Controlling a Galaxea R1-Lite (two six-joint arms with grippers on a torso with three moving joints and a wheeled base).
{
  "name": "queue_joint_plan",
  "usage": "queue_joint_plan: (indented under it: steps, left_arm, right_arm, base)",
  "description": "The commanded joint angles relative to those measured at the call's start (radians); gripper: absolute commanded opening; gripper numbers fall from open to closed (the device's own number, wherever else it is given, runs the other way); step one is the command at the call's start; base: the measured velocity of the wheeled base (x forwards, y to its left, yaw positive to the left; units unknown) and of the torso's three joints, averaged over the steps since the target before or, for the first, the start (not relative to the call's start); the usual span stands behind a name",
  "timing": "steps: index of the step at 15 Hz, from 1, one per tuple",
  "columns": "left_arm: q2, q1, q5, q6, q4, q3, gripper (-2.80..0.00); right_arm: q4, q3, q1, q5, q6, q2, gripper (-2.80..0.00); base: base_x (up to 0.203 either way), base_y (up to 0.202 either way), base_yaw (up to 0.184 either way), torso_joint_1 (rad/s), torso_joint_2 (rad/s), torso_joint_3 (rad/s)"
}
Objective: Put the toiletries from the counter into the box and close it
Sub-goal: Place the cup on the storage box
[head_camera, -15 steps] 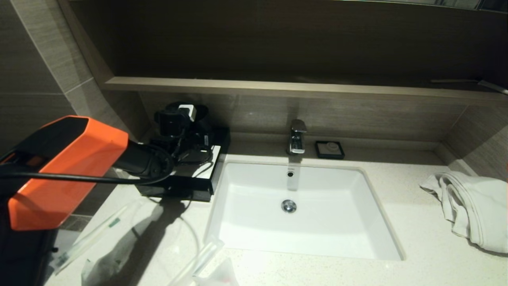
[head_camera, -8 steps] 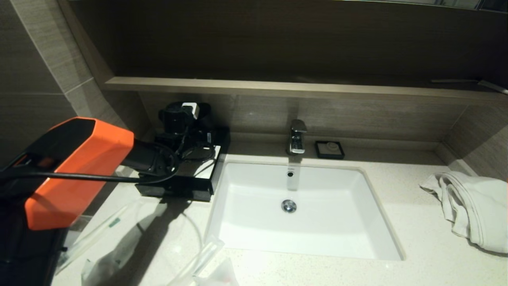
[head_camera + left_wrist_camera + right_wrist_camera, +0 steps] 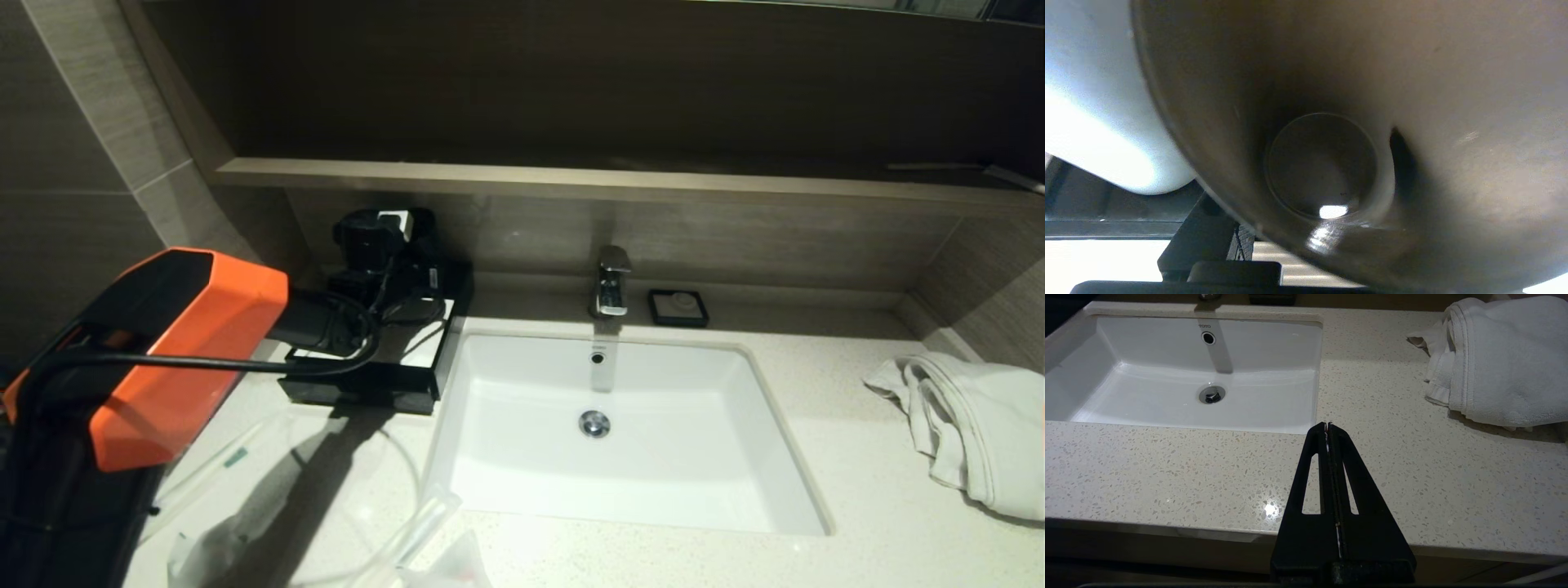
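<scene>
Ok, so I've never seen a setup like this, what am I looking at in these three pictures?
It is a two-armed robot at a bathroom counter. The wide picture comes from its head; the other two come from cameras on its wrists. The orange left arm reaches to the black box beside the sink, with the left gripper by a dark cup that fills that wrist's picture; a grip cannot be confirmed. The right gripper is shut and empty over the counter's front. Wrapped toiletries lie front left, a towel on the right.
</scene>
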Motion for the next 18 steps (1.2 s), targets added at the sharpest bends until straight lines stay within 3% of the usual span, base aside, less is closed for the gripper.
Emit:
queue_joint_plan:
  steps: [1,18]
  left_arm:
    - [0.017,0.0,0.001,0.0,-0.005,-0.016,-2.8]
    - [0.12,0.001,0.017,0.0,0.084,-0.238,-2.8]
  right_arm:
    - [0.0,0.0,0.0,0.0,0.0,0.0,-2.8]
    - [0.0,0.0,0.0,0.0,0.0,0.0,-2.8]
  base:
    - [0.0,0.0,0.0,0.0,0.0,0.0]
    - [0.0,0.0,0.0,0.0,0.0,0.0]
